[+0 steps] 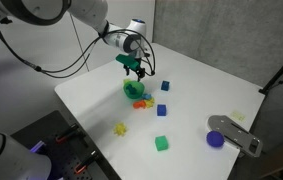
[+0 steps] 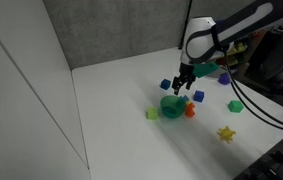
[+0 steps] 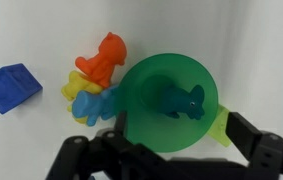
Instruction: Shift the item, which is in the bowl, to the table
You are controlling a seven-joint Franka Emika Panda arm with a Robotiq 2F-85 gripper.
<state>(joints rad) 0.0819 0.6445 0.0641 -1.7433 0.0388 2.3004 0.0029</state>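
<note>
The bright-green bowl [image 3: 141, 115] stands on the white table [image 3: 31, 30]. A small teal-blue item [image 3: 181, 100] lies inside it, right of centre. My gripper [image 3: 171, 150] is open and empty, hovering above the bowl with one dark finger on each side of it. In both exterior views the gripper [image 1: 133, 68] [image 2: 184, 86] hangs just above the bowl [image 1: 134, 91] [image 2: 171, 103]. The item can be seen in the first exterior view.
An orange toy [image 3: 106, 58], a yellow piece [image 3: 73, 86] and a blue toy [image 3: 93, 104] crowd the bowl's side. A blue block [image 3: 11, 87] lies apart. Further off are a green cube [image 1: 162, 143], a purple round piece [image 1: 215, 139] and a yellow piece [image 1: 121, 128].
</note>
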